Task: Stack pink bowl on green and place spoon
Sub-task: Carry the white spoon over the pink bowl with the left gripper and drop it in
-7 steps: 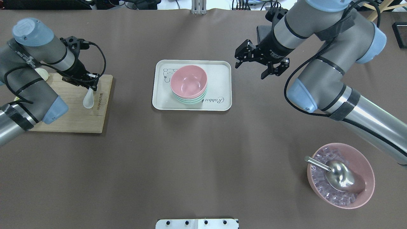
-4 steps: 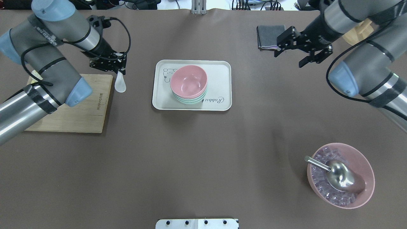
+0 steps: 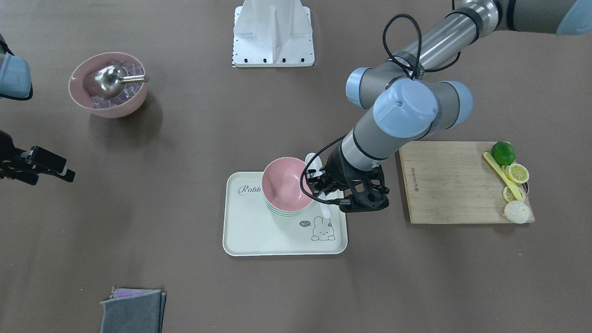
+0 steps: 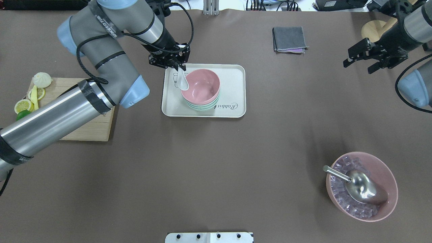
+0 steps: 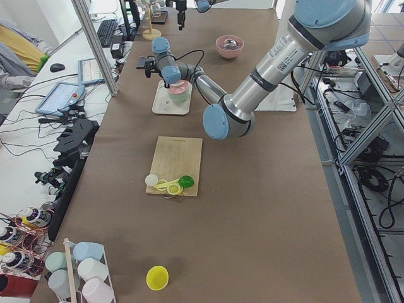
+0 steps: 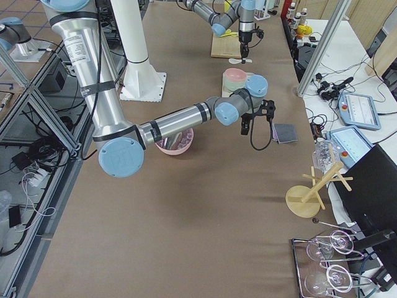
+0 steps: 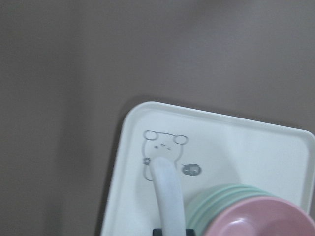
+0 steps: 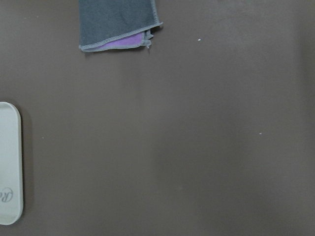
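- White spoon [image 4: 182,82], pinched by the handle in the left gripper [image 4: 178,67], is held roughly level at the rim of the pink bowl [image 4: 202,86]. That bowl sits nested on the green bowls [image 4: 201,107] on a tray [image 4: 233,76] mid-worktop, toward the far edge.
- The spoon looks light, stiff and smooth, so it is likely slippery; the handle's end seems the place to hold it.
- The right gripper [image 4: 358,66], jaws spread and empty, hovers near the far right corner, well apart from the tray, leaving room to move on that side.
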